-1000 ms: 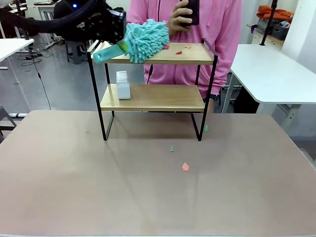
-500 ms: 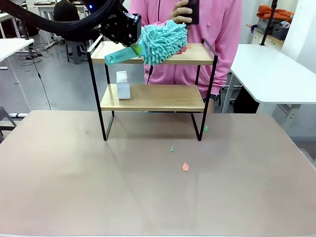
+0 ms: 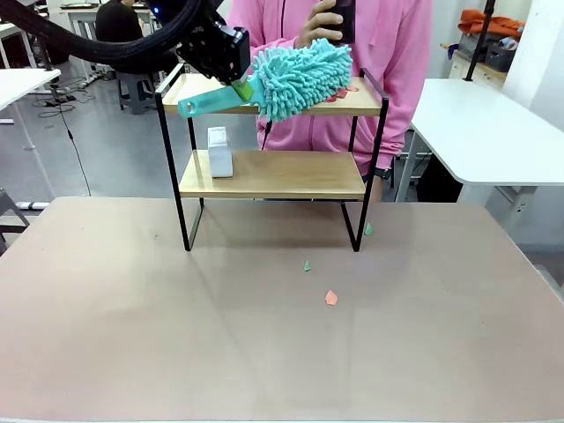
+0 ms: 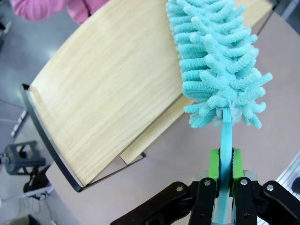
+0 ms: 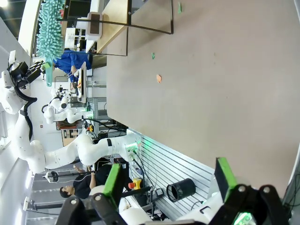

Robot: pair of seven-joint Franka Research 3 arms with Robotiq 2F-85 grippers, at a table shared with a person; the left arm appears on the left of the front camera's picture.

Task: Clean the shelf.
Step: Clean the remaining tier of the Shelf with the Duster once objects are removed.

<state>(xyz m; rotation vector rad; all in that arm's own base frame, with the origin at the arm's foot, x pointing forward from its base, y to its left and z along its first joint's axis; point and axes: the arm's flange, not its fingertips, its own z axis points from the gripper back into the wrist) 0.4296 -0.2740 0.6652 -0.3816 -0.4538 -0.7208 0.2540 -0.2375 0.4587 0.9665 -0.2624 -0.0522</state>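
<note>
Front camera: fixed on the robot's side, raised a little above the table [image 3: 132,335], facing across it at the shelf [image 3: 273,174] and the person [image 3: 397,53] behind it. Left wrist camera: close over the shelf's top board, looking down along the duster [image 4: 218,61]. Right wrist camera: rolled sideways, well back from the shelf; it shares table, shelf and duster with the front view.

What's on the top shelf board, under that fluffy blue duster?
The duster, held by the left gripper, covers much of the top board of the shelf. Little red scraps peek out at its right edge. Whatever lies under the fluff is hidden.
</note>
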